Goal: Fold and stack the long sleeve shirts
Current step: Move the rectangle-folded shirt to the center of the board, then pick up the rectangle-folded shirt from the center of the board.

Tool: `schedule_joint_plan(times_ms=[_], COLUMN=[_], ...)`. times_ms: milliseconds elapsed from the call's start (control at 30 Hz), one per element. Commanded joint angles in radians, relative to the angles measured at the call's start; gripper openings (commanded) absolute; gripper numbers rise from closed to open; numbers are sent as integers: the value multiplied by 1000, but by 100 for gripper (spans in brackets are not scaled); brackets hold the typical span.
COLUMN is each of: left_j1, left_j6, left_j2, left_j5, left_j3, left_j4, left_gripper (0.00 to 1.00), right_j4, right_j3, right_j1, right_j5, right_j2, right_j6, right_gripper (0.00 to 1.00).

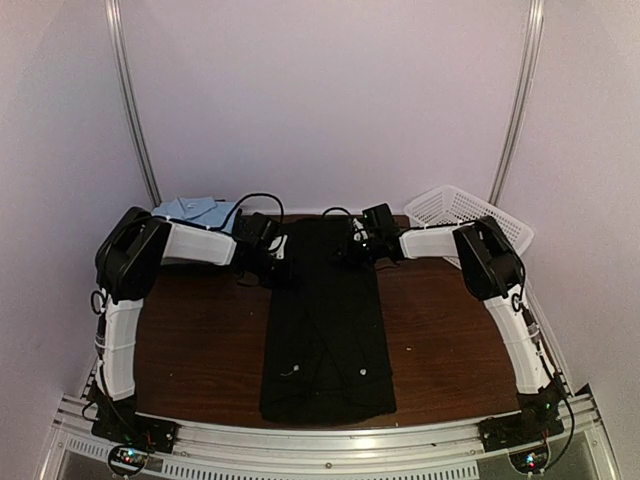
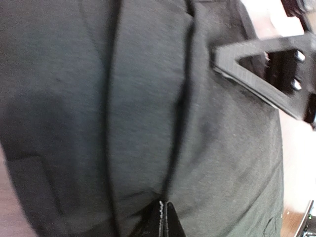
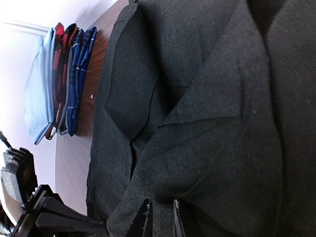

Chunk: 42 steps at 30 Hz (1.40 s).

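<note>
Black shirt (image 1: 327,320) is lying as a long strip down the middle of the table (image 1: 200,350); you are pinching its far end with the left gripper (image 2: 163,222) clamped tight, likely to fold it toward you. Your right gripper (image 3: 162,219) is sitting barely parted on a fold there; you cannot tell whether it is gripping.

Cloth, wood, plastic and metal; finishes mostly matt.
The black shirt (image 1: 325,320) was soft matt cloth with a few pale lint specks. The folded shirts (image 3: 59,74) were thin cloth, plain light blue and red or blue checks. The surface (image 1: 200,340) was dark brown wood grain with a slight sheen. The basket (image 1: 470,212) was white plastic mesh. The fingers (image 2: 284,71) were matt black plastic with bright metal screws. The arm shells (image 1: 195,243) were smooth plastic. The rail (image 1: 330,437) was pale metal.
</note>
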Motion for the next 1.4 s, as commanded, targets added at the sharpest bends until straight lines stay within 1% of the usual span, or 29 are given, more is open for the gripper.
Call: schedule_joint_plan(times_ms=[0,100,233,367,467,567,767,833,1000,1167,1367], left_j1=[23,23,23,23,23,23,23,23,22,19,-15], left_j6=[32,36,34,18,4,-14,-46,-61,-115,-158,-178], left_j2=[7,-42,-131,-228,-317,-399,-546,-589,-678,-729,-737], left_j5=[22,48,84,144,166,192,226,237,267,297,301], left_j3=[31,32,-1,-96,-194,-303,-536,-610,-771,-866,-908], left_j4=[-45,-47,-57,-37,-20,0,25,36,86,129,133], left_gripper=[4,9,13,18,22,24,30,30,32,33,35], right_j4=[-83,-94,-96,-50,3,16,16,43,26,33,90], right_j3=[-31,-64,-163,-321,-455,-581,-853,-941,-1121,-1270,-1397], right_j1=[-7,-6,-5,0,8,32,80,98,142,172,234], right_j5=[51,64,80,91,93,110,120,131,156,154,150], right_j2=[-101,-171,-282,-418,-524,-637,-823,-889,-1036,-1156,-1231], right_j6=[-55,-81,-110,-105,-88,-91,-76,-67,-33,46,147], right_gripper=[20,26,34,46,52,58,59,60,60,60,60])
